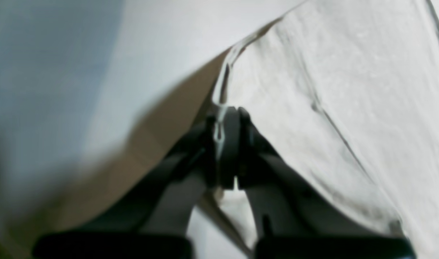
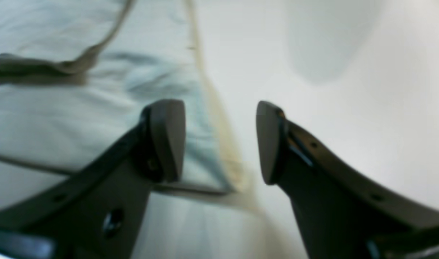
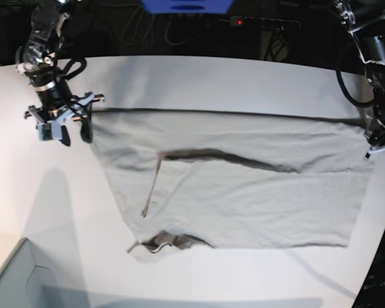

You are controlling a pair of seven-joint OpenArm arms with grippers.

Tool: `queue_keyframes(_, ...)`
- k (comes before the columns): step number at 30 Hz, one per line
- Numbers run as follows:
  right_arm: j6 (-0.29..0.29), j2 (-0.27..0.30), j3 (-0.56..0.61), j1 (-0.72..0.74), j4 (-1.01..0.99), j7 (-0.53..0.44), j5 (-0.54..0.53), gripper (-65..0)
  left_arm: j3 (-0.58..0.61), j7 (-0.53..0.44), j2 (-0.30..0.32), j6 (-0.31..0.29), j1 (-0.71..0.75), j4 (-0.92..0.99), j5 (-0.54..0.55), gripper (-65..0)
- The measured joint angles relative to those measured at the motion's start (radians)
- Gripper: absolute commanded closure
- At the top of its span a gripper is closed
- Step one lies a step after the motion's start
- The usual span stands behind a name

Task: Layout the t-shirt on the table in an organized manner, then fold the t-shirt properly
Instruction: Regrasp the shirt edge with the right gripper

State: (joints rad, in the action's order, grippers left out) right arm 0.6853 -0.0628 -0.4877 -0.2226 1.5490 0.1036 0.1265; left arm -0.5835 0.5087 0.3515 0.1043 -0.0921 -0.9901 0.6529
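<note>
Black left pincer pinches the grey-beige cloth t-shirt; right pincer gapes empty over the white bench. Layout step; regrasp likely next.

A grey box corner is poking in at the lower left of the base view, its open inside showing a paler grey. Along the dark far edge, a blue object is sitting at top centre, and just to its right a black power strip is glowing with a small red light. Black cables are trailing between them.
</note>
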Motion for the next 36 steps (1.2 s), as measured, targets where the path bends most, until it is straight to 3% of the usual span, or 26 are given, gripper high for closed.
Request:
queue_keyframes(8, -0.001, 0.005, -0.003, 0.081, -0.132, 0.066, 0.001, -31.4, 0.000, 0.000, 0.000, 0.000, 0.014, 0.000, -0.001, -0.1)
queue_keyframes(19, -0.001, 0.080, -0.029, 0.094, -0.292, 0.063, -0.001, -30.3, 0.000, -0.007, 0.000, 0.000, 0.031, 0.000, 0.000, -0.1)
queue_keyframes(24, -0.002, 0.108, -0.023, 0.095, -0.365, 0.007, -0.031, -18.2, 0.000, -0.008, 0.001, 0.000, 0.042, 0.000, 0.000, -0.1)
queue_keyframes(28, -0.002, 0.112, -0.021, 0.085, -0.378, -0.003, -0.040, -1.4, 0.000, 0.004, 0.000, 0.000, 0.061, 0.000, 0.003, -0.1)
queue_keyframes(36, -0.001, 0.112, 0.000, 0.014, -0.293, 0.025, -0.030, 0.0, 0.000, -0.009, -0.023, 0.000, 0.085, -0.009, 0.000, -0.1)
